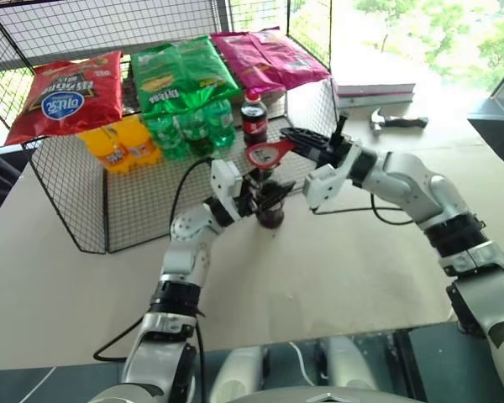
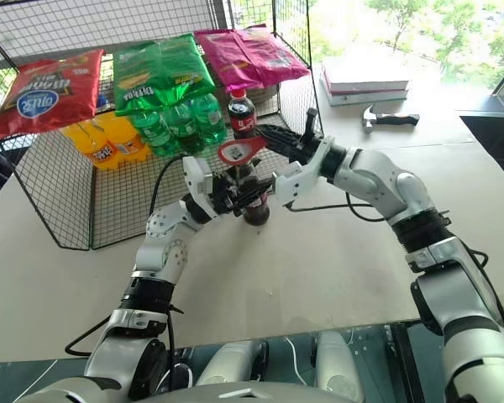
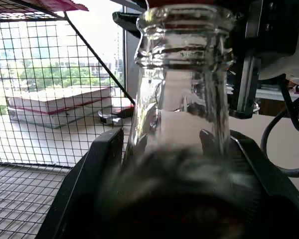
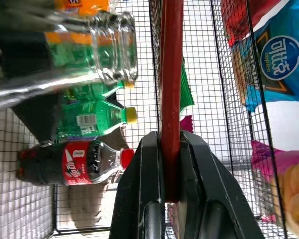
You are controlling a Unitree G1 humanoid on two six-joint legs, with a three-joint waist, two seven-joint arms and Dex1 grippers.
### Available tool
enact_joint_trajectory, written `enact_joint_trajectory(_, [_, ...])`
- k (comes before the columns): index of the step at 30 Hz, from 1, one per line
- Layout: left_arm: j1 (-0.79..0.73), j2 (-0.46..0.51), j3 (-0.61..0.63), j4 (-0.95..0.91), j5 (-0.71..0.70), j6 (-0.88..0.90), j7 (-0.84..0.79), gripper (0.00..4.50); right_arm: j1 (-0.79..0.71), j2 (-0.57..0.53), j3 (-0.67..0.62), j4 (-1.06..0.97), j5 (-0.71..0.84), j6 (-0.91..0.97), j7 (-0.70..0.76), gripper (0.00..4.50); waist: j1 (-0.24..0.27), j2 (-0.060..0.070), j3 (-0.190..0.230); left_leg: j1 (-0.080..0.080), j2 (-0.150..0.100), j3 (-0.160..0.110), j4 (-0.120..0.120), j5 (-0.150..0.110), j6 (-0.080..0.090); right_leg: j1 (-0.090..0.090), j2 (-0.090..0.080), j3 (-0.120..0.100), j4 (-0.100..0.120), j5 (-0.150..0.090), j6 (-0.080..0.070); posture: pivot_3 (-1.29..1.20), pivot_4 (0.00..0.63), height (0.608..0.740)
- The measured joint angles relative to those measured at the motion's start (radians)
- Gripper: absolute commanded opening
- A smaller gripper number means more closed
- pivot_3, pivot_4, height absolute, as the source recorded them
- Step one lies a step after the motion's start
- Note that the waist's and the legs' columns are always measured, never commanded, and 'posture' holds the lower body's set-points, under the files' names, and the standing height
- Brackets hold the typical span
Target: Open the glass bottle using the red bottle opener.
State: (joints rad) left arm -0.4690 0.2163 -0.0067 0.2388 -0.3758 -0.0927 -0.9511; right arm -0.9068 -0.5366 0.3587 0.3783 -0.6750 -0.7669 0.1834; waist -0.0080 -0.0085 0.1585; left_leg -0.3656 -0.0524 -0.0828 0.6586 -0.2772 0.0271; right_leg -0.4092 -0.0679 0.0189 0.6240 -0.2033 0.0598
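Observation:
The glass bottle [image 1: 271,211] stands upright on the table in front of the wire rack, dark liquid in its lower part. My left gripper [image 1: 263,198] is shut around its body, the fingers [image 3: 89,174] on either side of the shoulder. The bottle's neck [image 3: 184,74] ends in a bare glass rim, which also shows as the bottle mouth [image 4: 117,45] in the right wrist view. My right gripper [image 1: 300,143] is shut on the handle of the red bottle opener [image 1: 269,154]. The opener's ring head hovers just above the bottle's top. The red bottle opener [image 4: 172,74] shows edge-on between my right fingers.
A wire rack [image 1: 143,201] right behind the bottle holds snack bags, green soda bottles [image 1: 189,126], orange bottles and a plastic cola bottle [image 1: 254,120]. A hammer [image 1: 397,122] and stacked books [image 1: 374,88] lie at the back right. Cables trail over the table by both arms.

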Motion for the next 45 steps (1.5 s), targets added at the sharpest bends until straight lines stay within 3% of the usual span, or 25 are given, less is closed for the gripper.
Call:
enact_joint_trajectory(13, [0.000,-0.002,0.002,0.000,0.000,0.000,0.001,2.28,-0.046,-0.033,-0.025,0.038,-0.026,-0.014,-0.112,0.00,-0.001,0.000,0.000,0.000,0.000,0.000,0.000,0.000,0.000,0.000,0.000,0.000,0.000,0.000,0.000,0.00,0.150,0.740])
enact_joint_trajectory(22, [0.004,-0.001,0.007,-0.013,-0.005,0.007,0.012,2.28,0.069,0.008,-0.046,0.037,0.091,0.067,-0.065,0.00,-0.001,0.000,0.000,-0.001,0.000,0.000,0.000,0.000,0.000,-0.002,-0.001,0.000,0.000,0.000,0.000,0.00,0.150,0.740])
enact_joint_trajectory(23, [0.005,-0.001,0.007,-0.013,-0.006,0.011,0.013,3.27,0.072,0.009,-0.046,0.036,0.094,0.070,-0.060,0.00,-0.002,0.000,0.000,-0.002,0.000,0.000,0.000,0.000,0.000,-0.002,-0.001,0.000,0.000,0.000,0.000,0.00,0.150,0.740])
enact_joint_trajectory(26, [0.009,-0.005,0.005,-0.009,-0.003,0.021,0.024,4.39,0.073,0.013,-0.048,0.029,0.106,0.085,-0.055,0.00,-0.005,-0.001,0.001,-0.003,0.000,0.000,0.000,0.000,0.000,-0.003,0.000,0.000,0.000,0.000,0.000,0.00,0.150,0.740])
enact_joint_trajectory(45, [0.062,0.035,0.006,-0.088,-0.020,0.065,0.018,4.39,0.087,0.017,-0.052,0.029,0.121,0.109,-0.049,0.00,-0.006,0.000,0.001,-0.006,0.001,0.001,-0.001,0.000,0.000,-0.006,0.000,0.000,-0.002,0.000,0.000,0.00,0.150,0.740])
